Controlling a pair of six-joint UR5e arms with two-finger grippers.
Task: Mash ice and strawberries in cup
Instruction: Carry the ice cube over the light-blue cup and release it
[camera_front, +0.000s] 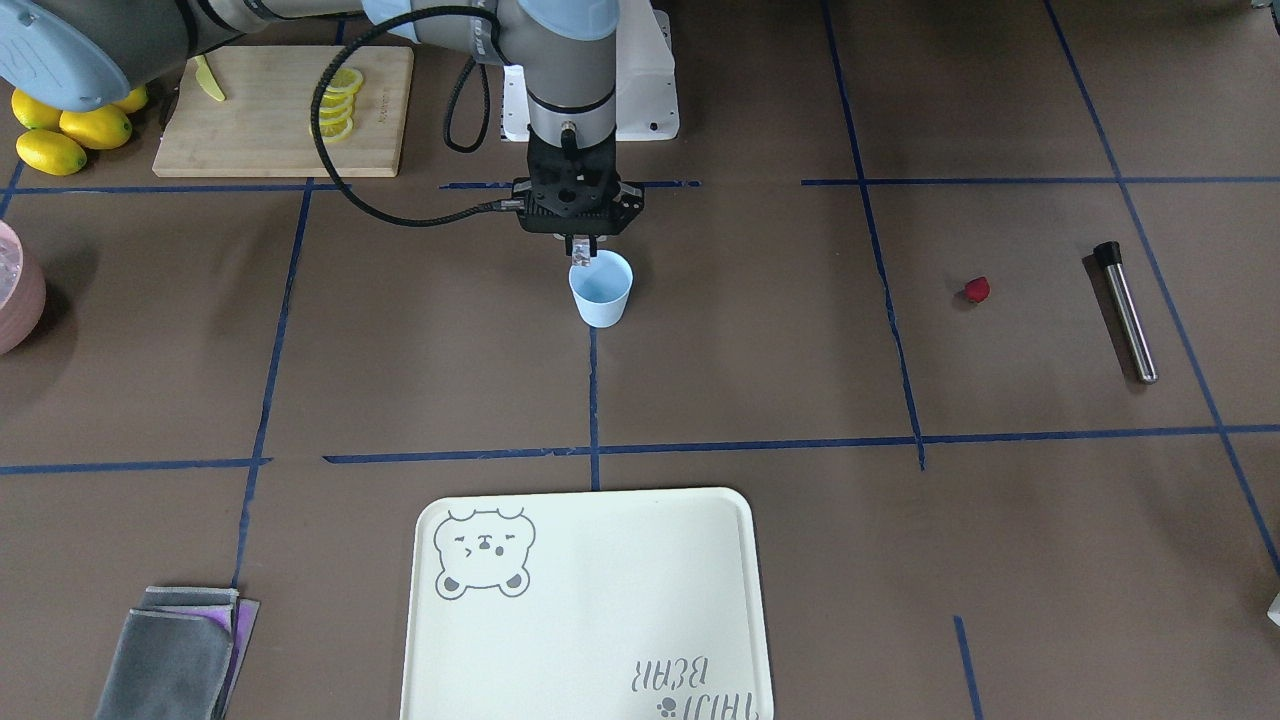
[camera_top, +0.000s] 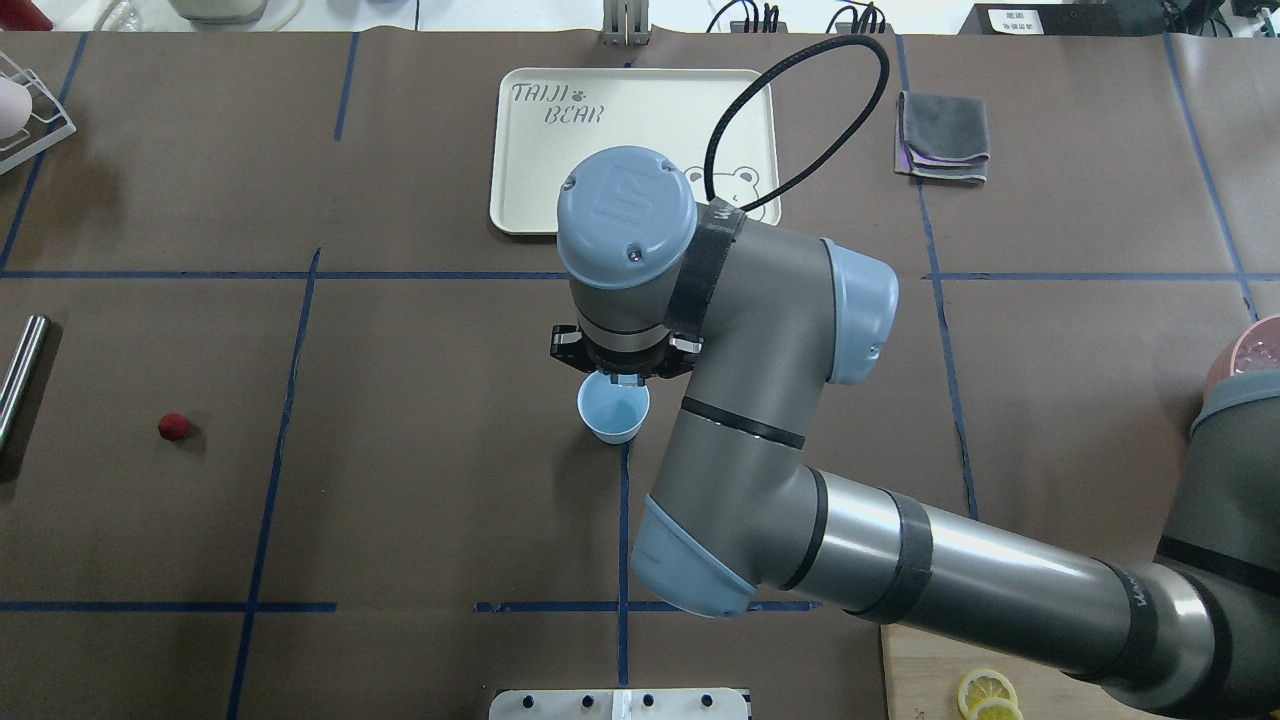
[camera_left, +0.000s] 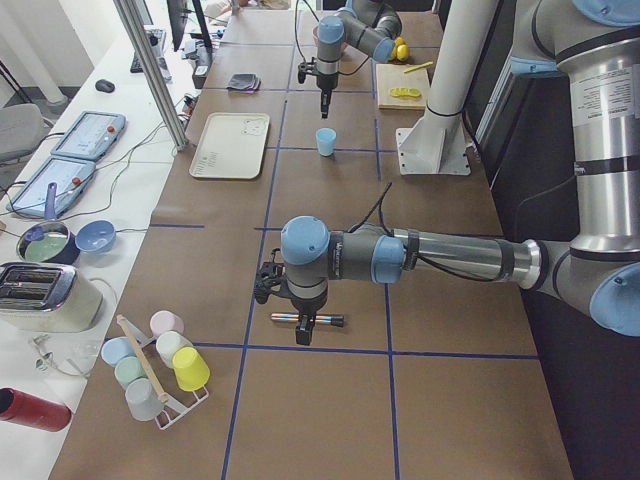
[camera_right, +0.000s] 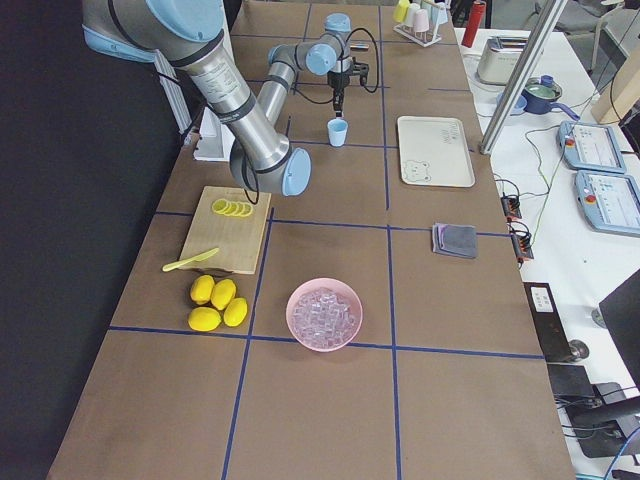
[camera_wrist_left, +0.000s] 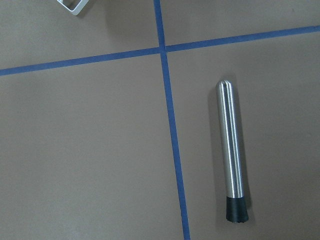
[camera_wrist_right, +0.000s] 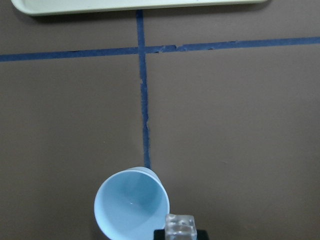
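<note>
From where I stand this looks like the loading step: ice is going into the cup (camera_front: 601, 290), and no mashing has begun. The small light blue cup stands upright near the middle of the surface (camera_front: 750, 350), and in the wrist view and from overhead its inside looks empty.

The right end effector (camera_front: 583, 250) hangs just over the cup's rim on the robot's side. Its fingers are closed to a narrow gap and clamped on one clear ice cube (camera_wrist_right: 180, 224), which sits beside the rim, not yet over the middle of the mouth. The next move, I'd say, calls for a small shift over the opening and then a release, so the cube drops in cleanly without clipping the edge.

The strawberry piece (camera_front: 977, 290) lies alone on the surface, well apart from the cup. Beyond it lies the steel muddler (camera_wrist_left: 231, 150), flat. The left end effector (camera_left: 303, 328) hovers above that muddler; I cannot tell whether its fingers are apart or together. More ice sits in the pink bowl (camera_right: 324, 314).
</note>
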